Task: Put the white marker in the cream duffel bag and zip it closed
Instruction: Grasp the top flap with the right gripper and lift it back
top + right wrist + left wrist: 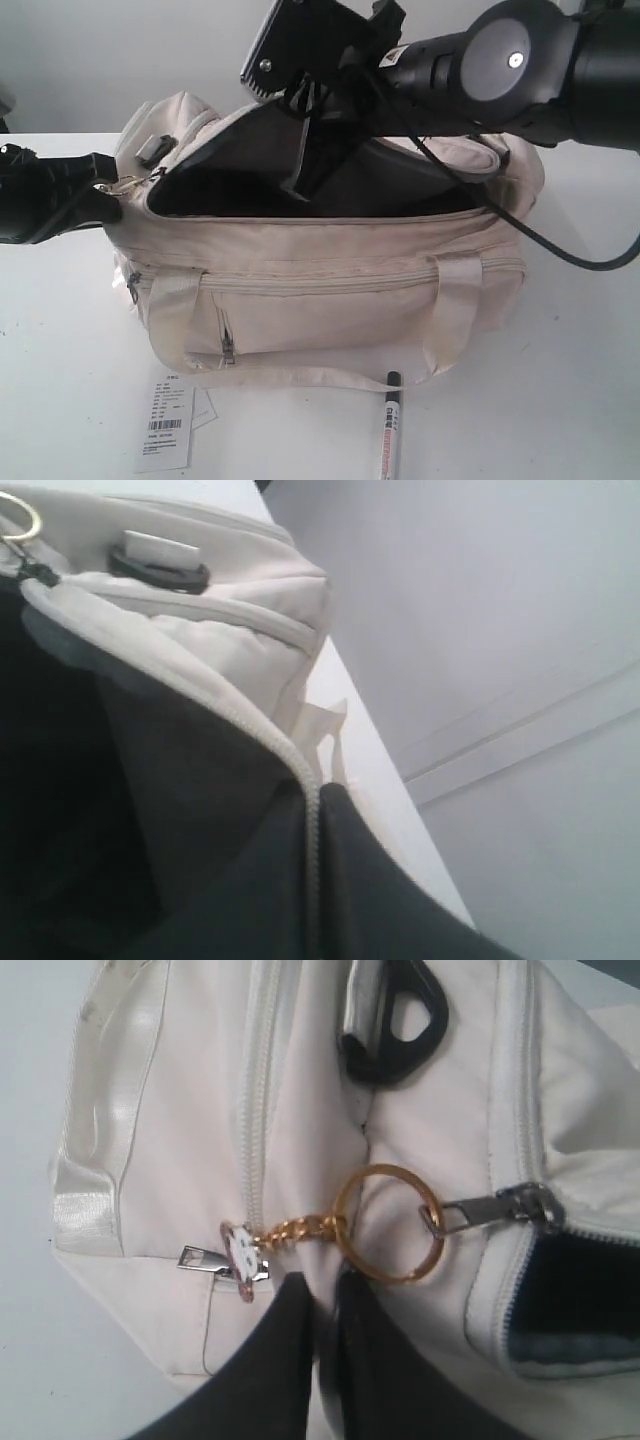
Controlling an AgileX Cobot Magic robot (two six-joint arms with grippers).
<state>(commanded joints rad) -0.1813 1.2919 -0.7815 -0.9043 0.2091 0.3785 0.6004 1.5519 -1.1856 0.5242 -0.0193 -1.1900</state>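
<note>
The slim white marker (389,435), black-capped, lies on the white desk (560,400) just before the soft cream duffel bag (330,300): light, rigid, apt to roll, best taken mid-barrel. The left hand (322,1288) pinches the bag's end fabric; the right hand (314,802) clamps its limp flap edge.

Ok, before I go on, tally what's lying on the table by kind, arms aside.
cream duffel bag: 1
white marker: 1
paper tags: 2, one tucked partly behind the other
Total: 4
</note>
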